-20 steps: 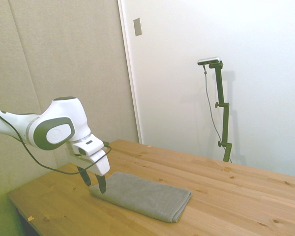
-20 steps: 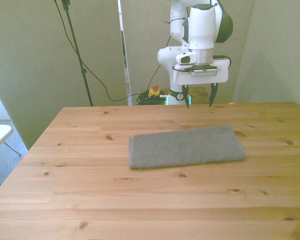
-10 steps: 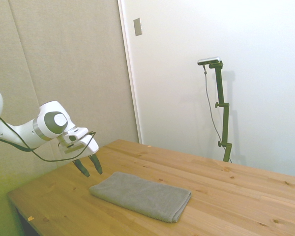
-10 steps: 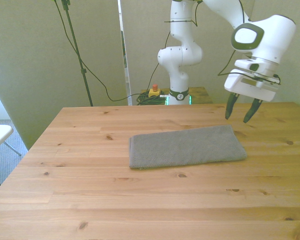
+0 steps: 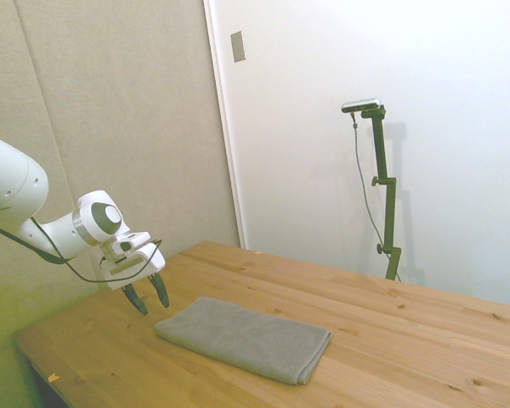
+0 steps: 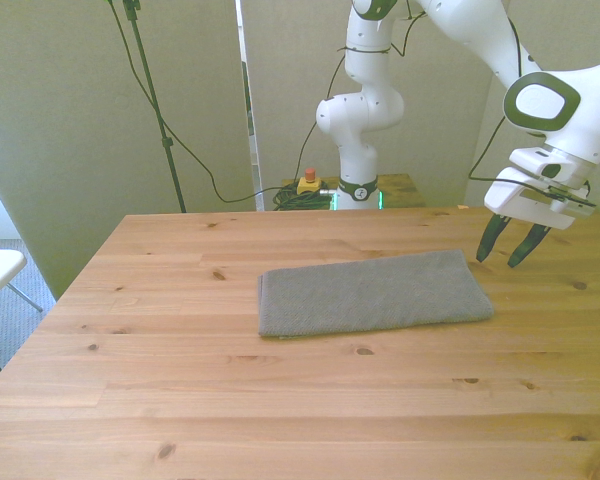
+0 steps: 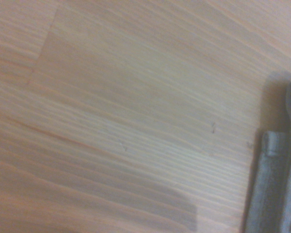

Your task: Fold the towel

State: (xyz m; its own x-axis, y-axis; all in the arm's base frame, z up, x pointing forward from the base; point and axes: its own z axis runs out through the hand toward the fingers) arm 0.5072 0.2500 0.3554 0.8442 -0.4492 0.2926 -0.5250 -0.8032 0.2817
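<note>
With fingers [image 6: 512, 250] spread and empty beside the towel [image 6: 372, 292], lower onto its short edge, pinching every layer off the bench [image 6: 180, 400].

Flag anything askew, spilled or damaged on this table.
Nothing stands out. The grey towel lies flat on the wooden table, already doubled, set slightly skew to the table's edges. The open claw hangs just off its short end, touching nothing.

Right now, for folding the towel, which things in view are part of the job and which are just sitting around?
Part of the job:
- towel, lying flat on the wooden table
- gripper, open, beside the towel's end at the front view's right, not touching it

Just around:
- red button on a yellow box behind the table
- cables by the robot's base
</note>
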